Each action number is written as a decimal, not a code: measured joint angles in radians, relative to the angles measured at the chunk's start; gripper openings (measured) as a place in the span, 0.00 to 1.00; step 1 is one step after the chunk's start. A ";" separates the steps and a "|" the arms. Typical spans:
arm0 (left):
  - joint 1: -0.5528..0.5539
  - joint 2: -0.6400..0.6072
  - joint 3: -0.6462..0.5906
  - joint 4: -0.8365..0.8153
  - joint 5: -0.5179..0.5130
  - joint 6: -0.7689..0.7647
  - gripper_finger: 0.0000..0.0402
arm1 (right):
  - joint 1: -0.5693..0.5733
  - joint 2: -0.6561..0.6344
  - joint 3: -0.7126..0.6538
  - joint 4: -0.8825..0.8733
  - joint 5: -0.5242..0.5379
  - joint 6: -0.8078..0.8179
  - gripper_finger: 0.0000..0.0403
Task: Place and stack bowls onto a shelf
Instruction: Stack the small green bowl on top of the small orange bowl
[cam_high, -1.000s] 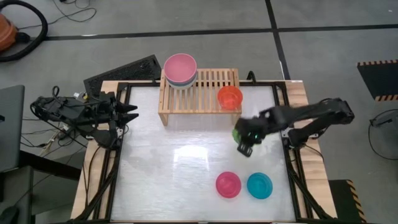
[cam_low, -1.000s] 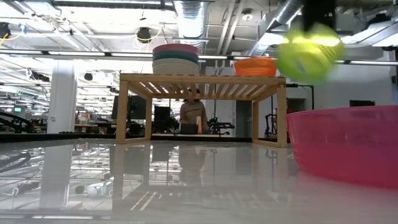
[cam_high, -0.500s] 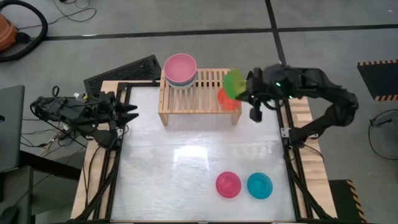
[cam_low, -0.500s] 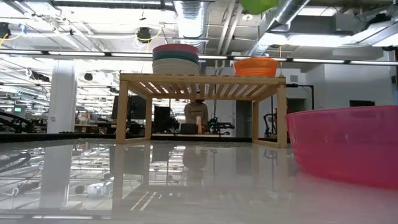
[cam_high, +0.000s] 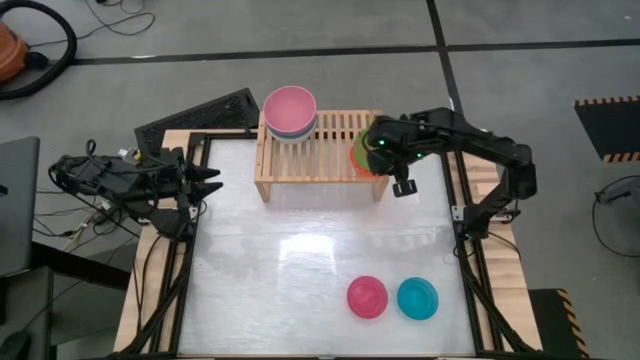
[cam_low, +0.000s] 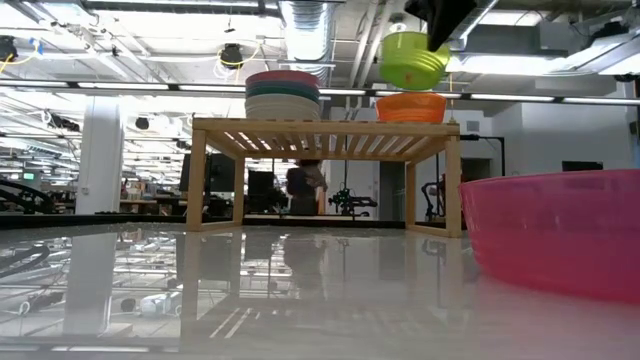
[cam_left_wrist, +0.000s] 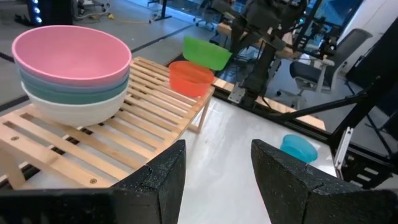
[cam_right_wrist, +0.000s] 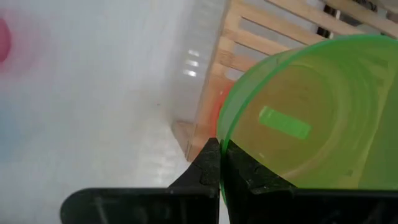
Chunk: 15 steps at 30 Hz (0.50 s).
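The light-wood shelf (cam_high: 330, 160) stands at the table's far edge. On its left end sits a stack of larger bowls with the pink one (cam_high: 290, 108) on top. On its right end sits the orange bowl (cam_low: 410, 107). My right gripper (cam_high: 380, 145) is shut on the green bowl (cam_low: 413, 60), which hangs just above the orange bowl. My left gripper (cam_high: 214, 181) waits open and empty at the table's left edge; its fingers show in the left wrist view (cam_left_wrist: 214, 165). My right gripper pinches the green bowl's rim (cam_right_wrist: 221, 138), one finger inside the bowl and one outside. The bowl is lifted clear, opening up and a little tilted, right over the orange bowl (cam_right_wrist: 213, 115).
A magenta bowl (cam_high: 367, 297) and a cyan bowl (cam_high: 417, 298) sit side by side on the table's near right part. The shelf's middle slats (cam_high: 335, 130) are bare. A person (cam_low: 305, 188) stands in the room behind the table.
My right gripper has carried the green bowl up from above the table's right part toward the far edge, over the shelf's right end. It has then come down and a little left, so the bowl hangs just over the orange bowl.
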 joint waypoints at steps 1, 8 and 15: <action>0.000 0.000 0.000 0.001 -0.003 -0.001 0.42 | -0.003 0.001 0.000 0.000 -0.001 -0.010 0.06; 0.000 0.000 0.000 0.001 -0.005 0.004 0.42 | -0.050 0.003 -0.017 0.004 -0.012 -0.028 0.06; 0.000 0.000 0.000 0.001 -0.032 0.010 0.42 | -0.093 0.050 -0.018 0.011 -0.040 -0.030 0.06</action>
